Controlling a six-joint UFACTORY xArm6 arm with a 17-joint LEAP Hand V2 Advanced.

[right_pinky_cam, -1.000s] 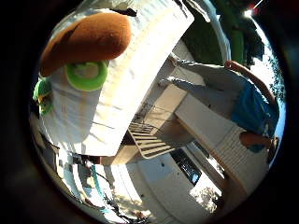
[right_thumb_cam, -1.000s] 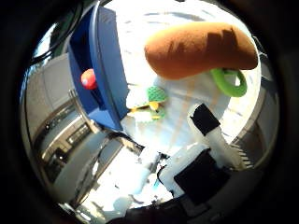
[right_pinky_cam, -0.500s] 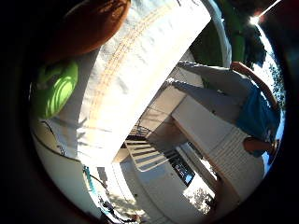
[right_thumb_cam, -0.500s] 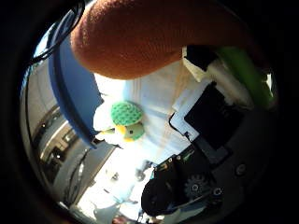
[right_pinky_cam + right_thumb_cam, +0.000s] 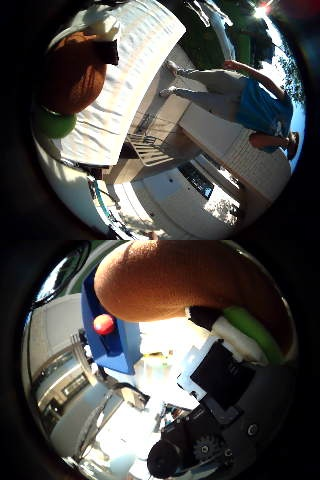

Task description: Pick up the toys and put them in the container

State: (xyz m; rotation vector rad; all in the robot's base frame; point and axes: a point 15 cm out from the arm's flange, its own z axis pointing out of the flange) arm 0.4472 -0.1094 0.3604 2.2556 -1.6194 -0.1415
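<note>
A brown plush toy (image 5: 180, 280) fills much of the right thumb side palm view, close against the palm. My hand (image 5: 225, 375) has its white and black fingers curled against the toy's underside. A green ring toy (image 5: 255, 330) is pressed beside the fingers. The right little finger side palm view shows the brown toy (image 5: 75, 75) and the green ring (image 5: 55, 123) held over the white table (image 5: 140, 60), with a dark fingertip (image 5: 105, 50) on the toy. The blue container (image 5: 120, 340) stands on the table with a red ball (image 5: 103, 324) in it. A small yellow-green toy (image 5: 155, 362) lies on the table beside the container.
The white table's far edge (image 5: 100, 160) drops off to a paved yard. A slatted white piece (image 5: 150, 150) lies on the ground beyond it. Low walls and a building (image 5: 215, 140) stand further off.
The brown toy has come against the palm and the fingers have closed on it. Both views have shifted; the table looks farther off, and the blue container with the red ball is still in view.
</note>
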